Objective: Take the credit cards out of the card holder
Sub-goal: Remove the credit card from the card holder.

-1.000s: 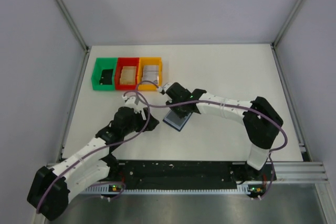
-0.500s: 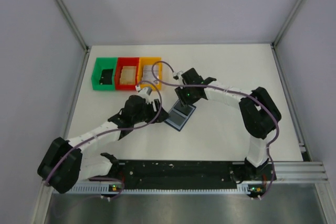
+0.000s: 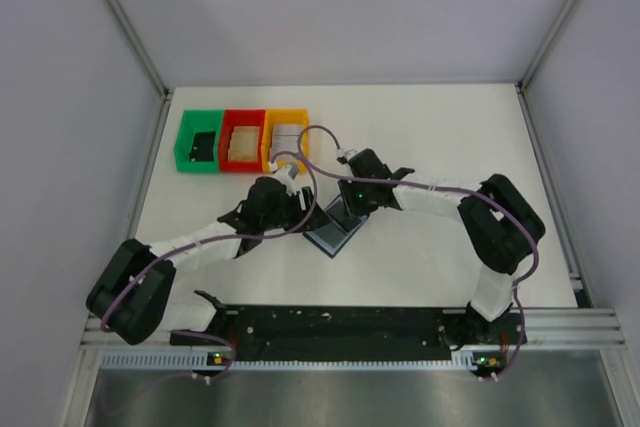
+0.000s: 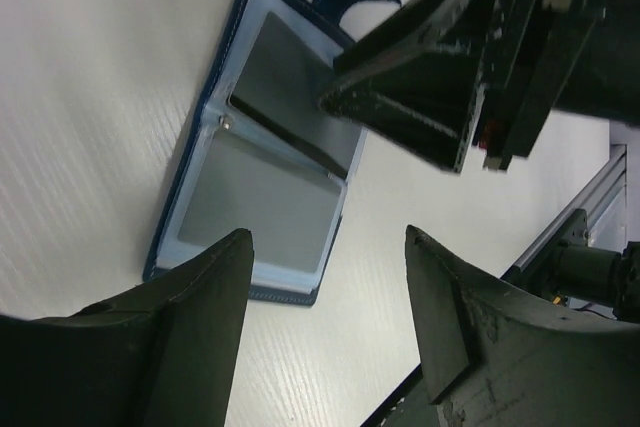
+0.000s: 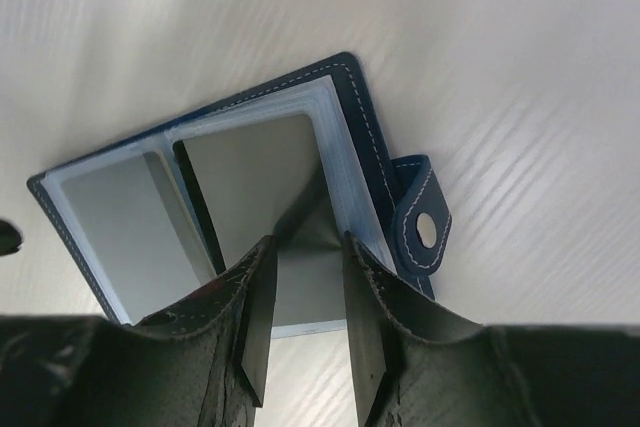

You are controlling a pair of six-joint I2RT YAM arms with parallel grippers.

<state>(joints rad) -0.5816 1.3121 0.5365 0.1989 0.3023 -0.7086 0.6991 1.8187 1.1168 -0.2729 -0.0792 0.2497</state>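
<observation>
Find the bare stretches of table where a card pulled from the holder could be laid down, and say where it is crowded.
Bare table lies right of the orange bin, behind the right arm. Another strip runs along the near edge, in front of the card holder. Crowded: the centre, where the left gripper and right gripper meet over the holder.
</observation>
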